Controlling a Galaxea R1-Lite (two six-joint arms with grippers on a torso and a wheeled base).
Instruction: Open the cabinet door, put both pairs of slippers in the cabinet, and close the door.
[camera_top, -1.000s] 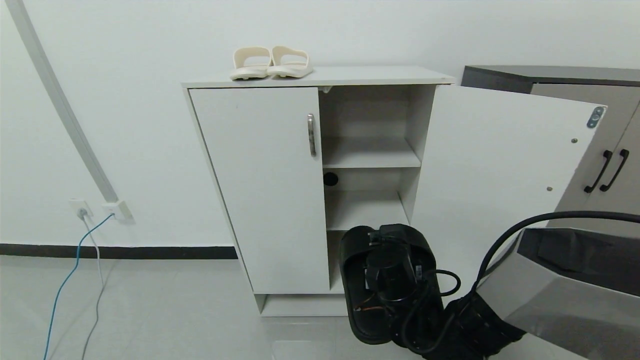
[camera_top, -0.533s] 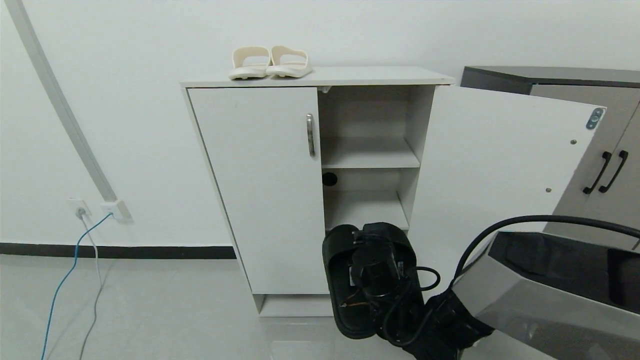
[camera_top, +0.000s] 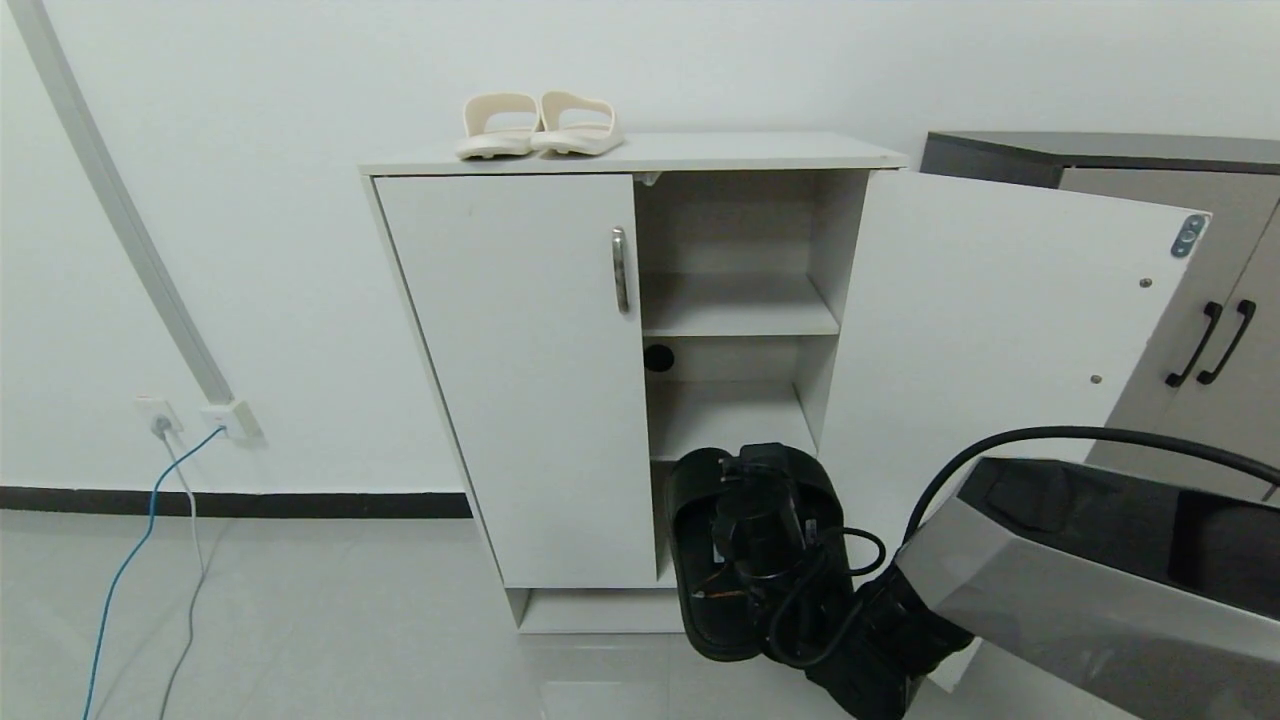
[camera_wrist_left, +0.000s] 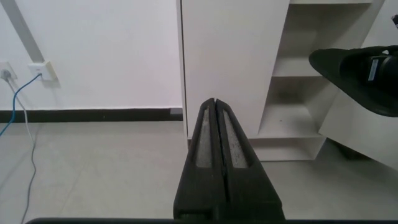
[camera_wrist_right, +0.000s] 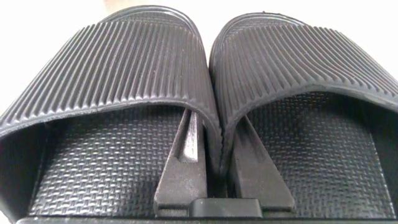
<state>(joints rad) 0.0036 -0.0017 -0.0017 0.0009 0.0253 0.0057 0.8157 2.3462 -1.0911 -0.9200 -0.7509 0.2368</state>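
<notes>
Cabinet (camera_top: 750, 150): right door (camera_top: 980, 330) swung wide open, left door (camera_top: 520, 380) shut. Shelves (camera_top: 735, 305) bare on the open side.

Beige slippers (camera_top: 540, 125) sat side by side on the cabinet top, toward its left end.

Right gripper (camera_top: 760, 530) held the black slippers (camera_top: 700, 530) as a pair. One finger lay inside each slipper and the jaws pinched the two adjoining side walls together. The pair hung off the floor, just before the lower part of the open side; whether the toes had passed the opening could not be told.

Left gripper (camera_wrist_left: 215, 106): jaws pressed together, nothing between them, above the floor and facing the cabinet.
</notes>
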